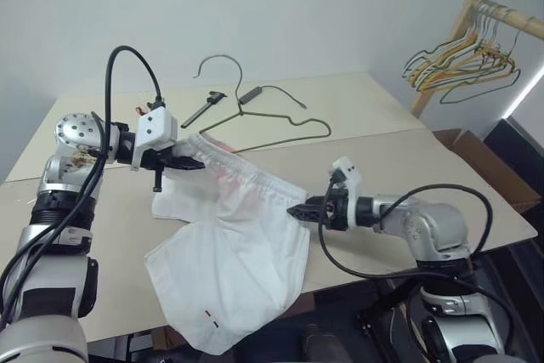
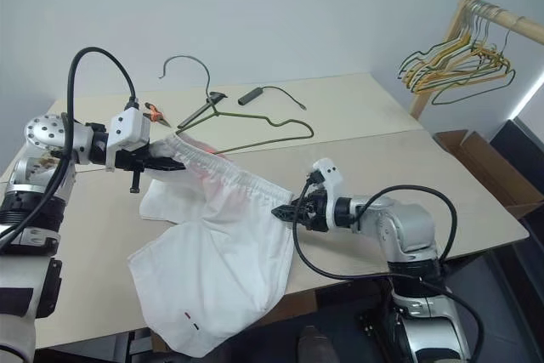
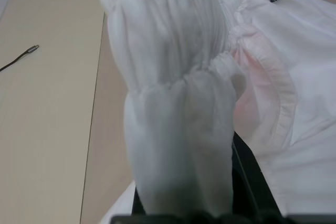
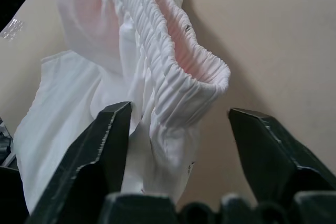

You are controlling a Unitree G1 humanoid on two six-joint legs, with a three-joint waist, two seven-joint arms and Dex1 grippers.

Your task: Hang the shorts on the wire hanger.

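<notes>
The white shorts (image 1: 238, 252) lie on the table (image 1: 102, 244) with the waistband raised and one leg drooping over the front edge. My left gripper (image 1: 183, 161) is shut on the gathered left end of the waistband (image 3: 173, 77). At the waistband's right end my right gripper (image 1: 297, 210) is open. Its two fingers stand apart on either side of the elastic fold (image 4: 184, 82), and the right finger (image 4: 273, 150) is clear of the cloth. The wire hanger (image 1: 280, 118) is raised off the table behind the shorts, its hook (image 1: 217, 60) towards the back.
A black cable with a cylindrical end (image 1: 249, 93) and a black tool (image 1: 204, 109) lie beside the hanger. A wooden rack with yellow and green hangers (image 1: 463, 61) stands at the far right, above a cardboard box (image 1: 480, 163). The table's front edge is near.
</notes>
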